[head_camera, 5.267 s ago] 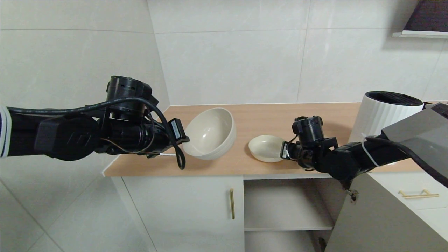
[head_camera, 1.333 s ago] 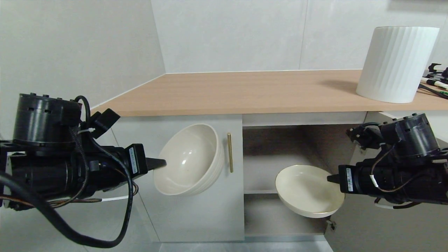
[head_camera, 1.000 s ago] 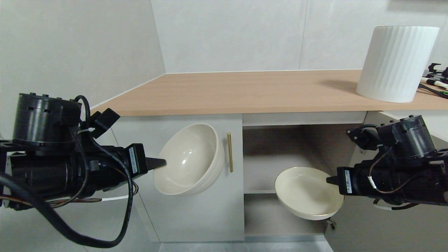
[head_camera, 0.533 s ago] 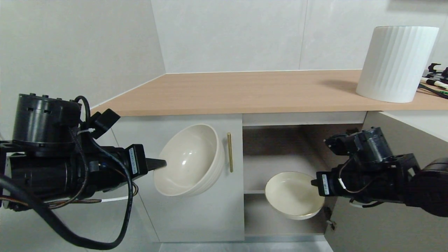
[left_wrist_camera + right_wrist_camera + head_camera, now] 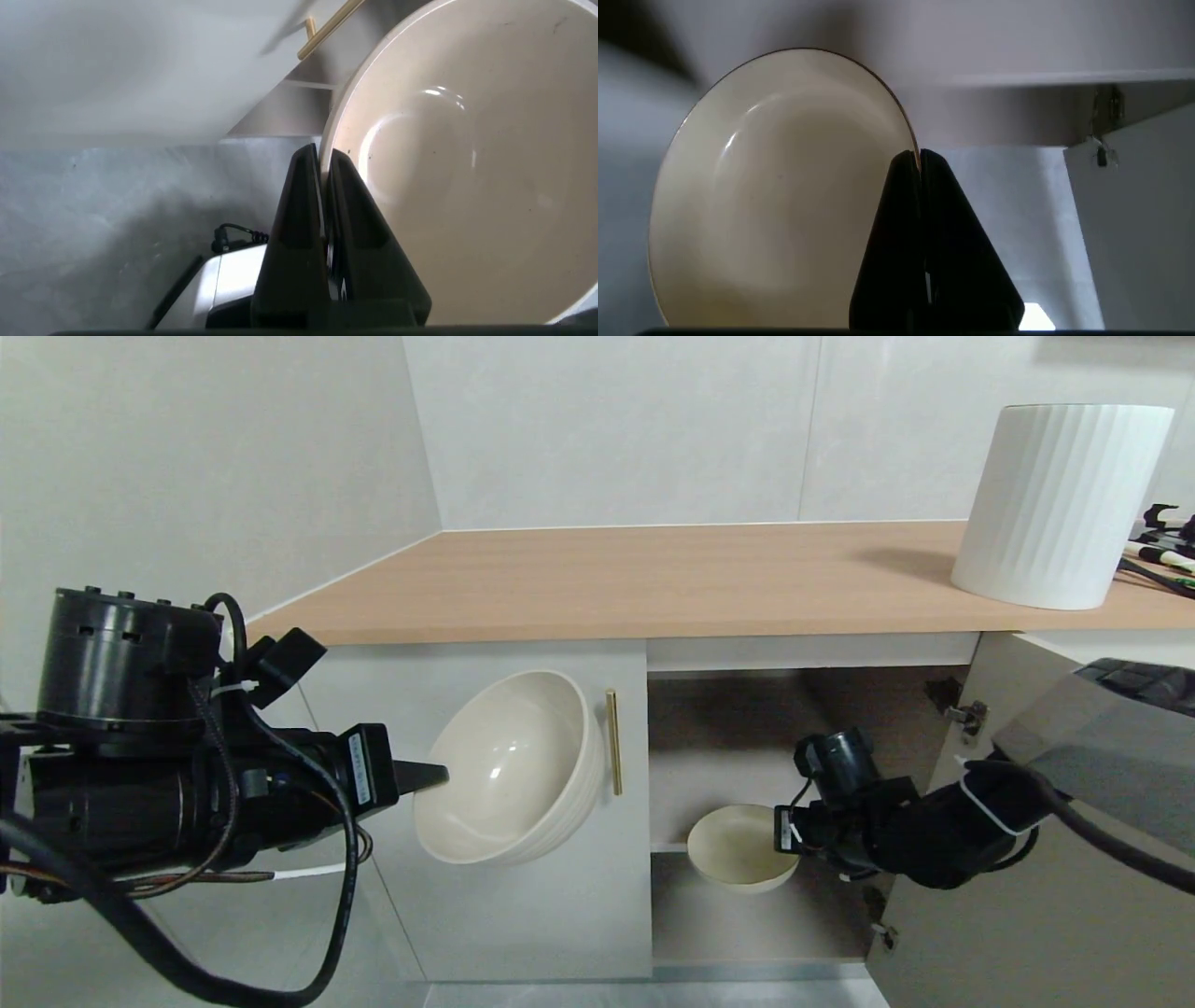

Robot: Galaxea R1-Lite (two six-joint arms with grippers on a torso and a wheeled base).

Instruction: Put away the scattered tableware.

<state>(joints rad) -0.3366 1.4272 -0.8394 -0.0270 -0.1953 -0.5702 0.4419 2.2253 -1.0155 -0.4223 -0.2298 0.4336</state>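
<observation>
right jaws pinch small bowl (image 5: 742,847) rim; it has gone into the cupboard (image 5: 728,747), by the shelf (image 5: 667,847) | left jaws pinch big bowl (image 5: 509,770), waiting by the door (image 5: 523,915) | nearly put away

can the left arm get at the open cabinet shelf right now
Probably not yet. The right gripper, shut on the shallow bowl, fills the opening over the cabinet shelf, and the left gripper holds the large bowl in front of the closed door.
</observation>
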